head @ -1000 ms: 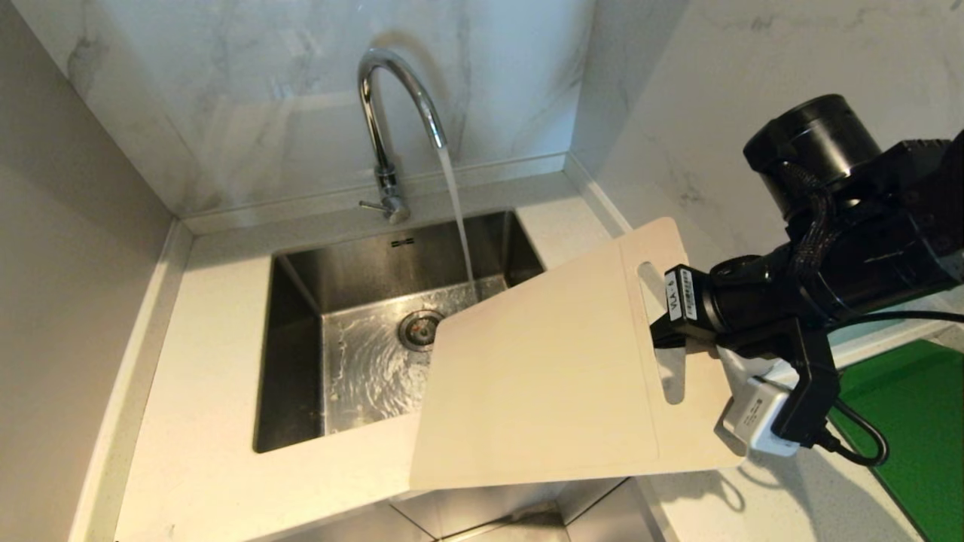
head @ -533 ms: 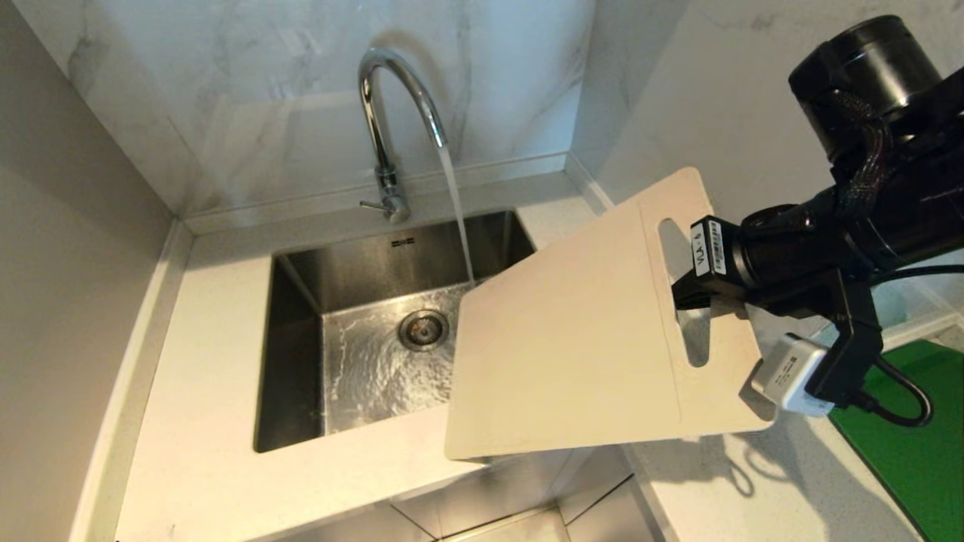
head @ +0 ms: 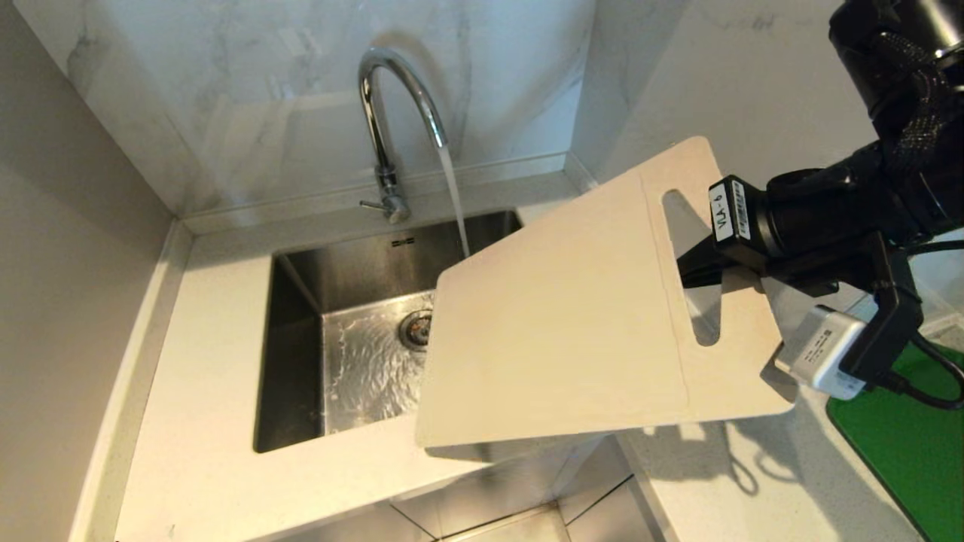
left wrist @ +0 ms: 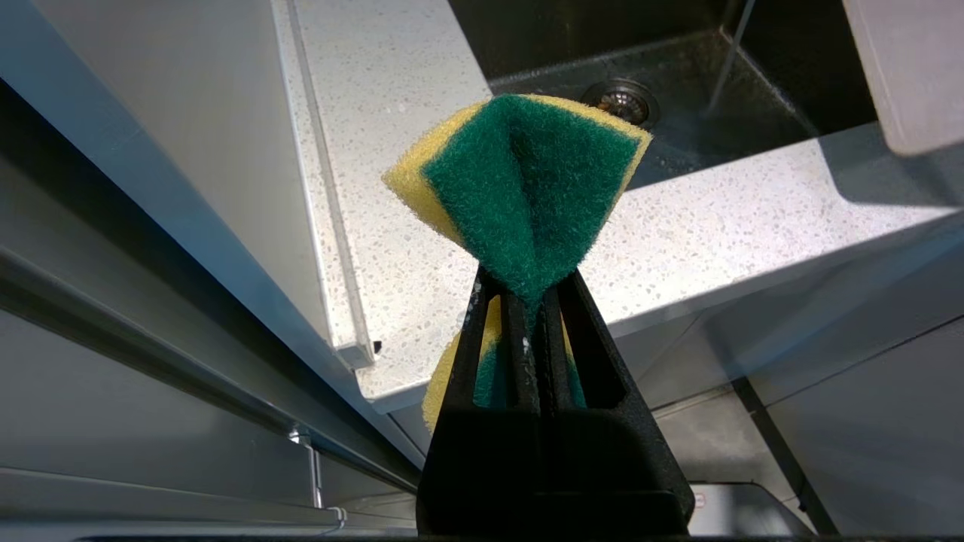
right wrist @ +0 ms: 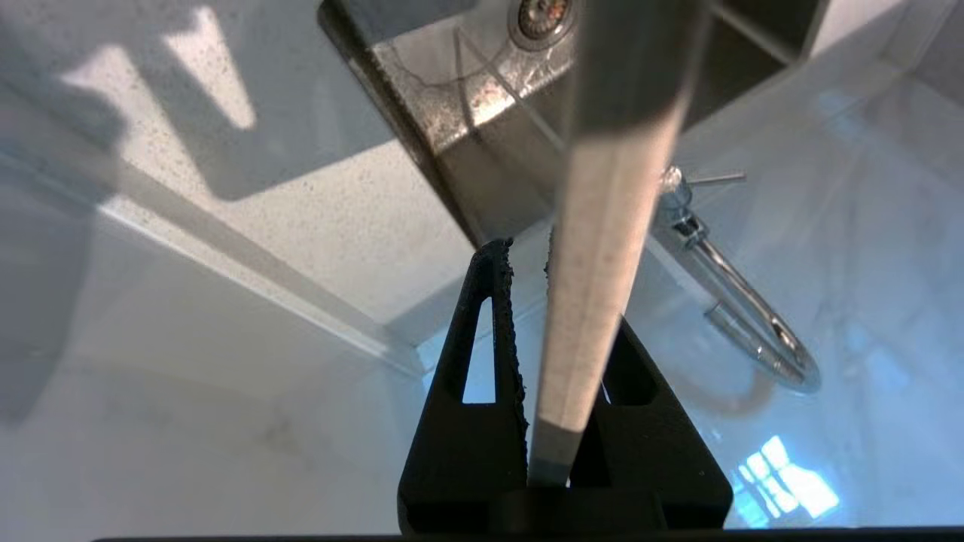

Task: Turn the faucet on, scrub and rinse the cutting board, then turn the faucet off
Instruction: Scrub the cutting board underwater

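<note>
head view: cutting board (head: 572, 324) in tight right jaws, masking sink (head: 301, 354) drain; left jaws clamping sponge (left wrist: 527, 188).

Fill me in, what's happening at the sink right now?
The faucet is on, with water running into the sink. The right hand grips the cutting board by its handle end and holds it tilted in the air over the sink's right side, beside the stream rather than under it. The left hand, out of the head view, is clamped on a green-and-yellow sponge in front of the counter. No scrubbing is under way at this moment.
</note>
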`<state>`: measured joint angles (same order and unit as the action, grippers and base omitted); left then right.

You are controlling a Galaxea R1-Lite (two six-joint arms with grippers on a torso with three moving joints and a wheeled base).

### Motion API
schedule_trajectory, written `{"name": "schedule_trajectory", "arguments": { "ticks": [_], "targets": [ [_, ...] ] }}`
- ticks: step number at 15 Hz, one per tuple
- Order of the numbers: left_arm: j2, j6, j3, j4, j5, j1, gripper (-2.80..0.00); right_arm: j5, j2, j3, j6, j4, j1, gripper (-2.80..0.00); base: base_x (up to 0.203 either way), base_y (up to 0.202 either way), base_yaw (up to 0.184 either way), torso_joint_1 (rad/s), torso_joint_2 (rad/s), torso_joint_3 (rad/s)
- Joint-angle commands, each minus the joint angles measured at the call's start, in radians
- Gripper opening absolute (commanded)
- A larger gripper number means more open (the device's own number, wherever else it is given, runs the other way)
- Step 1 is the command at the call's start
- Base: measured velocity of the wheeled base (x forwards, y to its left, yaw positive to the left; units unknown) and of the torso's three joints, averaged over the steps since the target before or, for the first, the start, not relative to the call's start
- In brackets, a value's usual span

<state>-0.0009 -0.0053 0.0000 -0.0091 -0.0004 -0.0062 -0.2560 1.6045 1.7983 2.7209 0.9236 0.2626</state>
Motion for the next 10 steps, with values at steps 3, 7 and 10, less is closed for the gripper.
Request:
{"name": "schedule_trajectory", "arguments": {
  "ticks": [3, 7, 10],
  "targets": [
    [0.001, -0.001, 0.002, 0.000, 0.000, 0.000, -2.80, -0.019, -0.025, -0.062, 0.017, 0.000, 0.000, -2.80, 0.000, 0.000, 0.000, 0.000, 0.00, 0.000],
    [0.001, -0.001, 0.002, 0.000, 0.000, 0.000, -2.80, -0.029, -0.035, -0.051, 0.013, 0.000, 0.000, -2.80, 0.000, 0.000, 0.000, 0.000, 0.00, 0.000],
    [0.001, -0.001, 0.002, 0.000, 0.000, 0.000, -2.80, -0.028, -0.041, -0.053, 0.011, 0.001, 0.000, -2.80, 0.000, 0.000, 0.000, 0.000, 0.00, 0.000]
  ]
}}
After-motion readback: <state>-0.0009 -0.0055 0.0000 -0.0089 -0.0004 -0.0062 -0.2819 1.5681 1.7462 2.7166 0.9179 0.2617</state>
